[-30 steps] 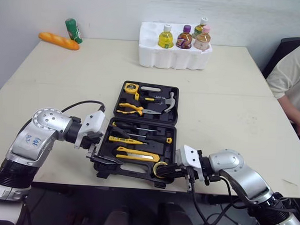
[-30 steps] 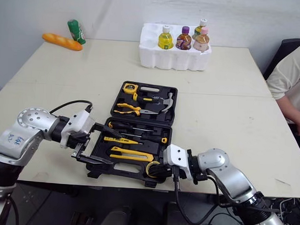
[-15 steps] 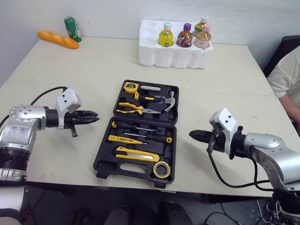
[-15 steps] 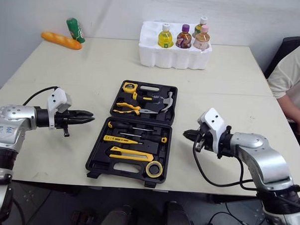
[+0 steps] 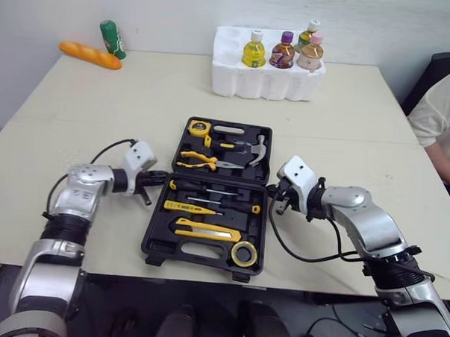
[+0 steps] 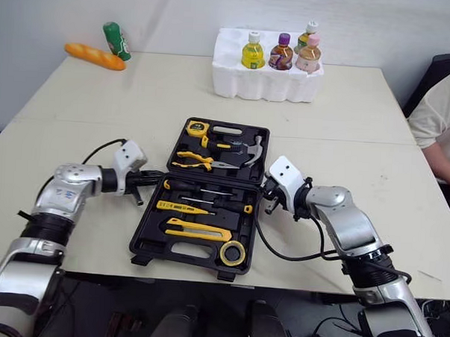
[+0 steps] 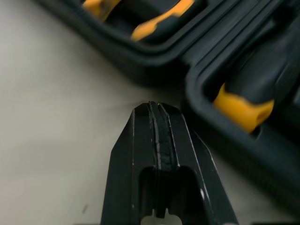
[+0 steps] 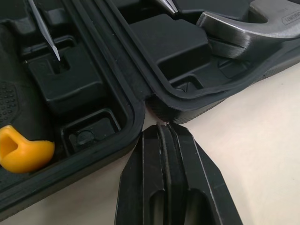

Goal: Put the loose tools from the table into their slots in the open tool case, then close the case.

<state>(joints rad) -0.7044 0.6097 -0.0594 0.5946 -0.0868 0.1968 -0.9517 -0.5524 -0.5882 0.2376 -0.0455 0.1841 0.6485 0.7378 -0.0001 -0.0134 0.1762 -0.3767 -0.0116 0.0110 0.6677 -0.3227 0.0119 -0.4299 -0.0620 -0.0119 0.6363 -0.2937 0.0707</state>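
- The left gripper (image 5: 162, 179) and right gripper (image 5: 272, 193) are pressed shut, empty, beside the hinge ends.
- The open tool case (image 5: 195, 251) is seen mid-frame, tools slotted.
- If levered by shut tips, the lid could be dropped or the case skewed.

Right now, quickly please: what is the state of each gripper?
Left gripper: closed, holding nothing, tip beside the case.
Right gripper: closed, holding nothing, tip beside the case.
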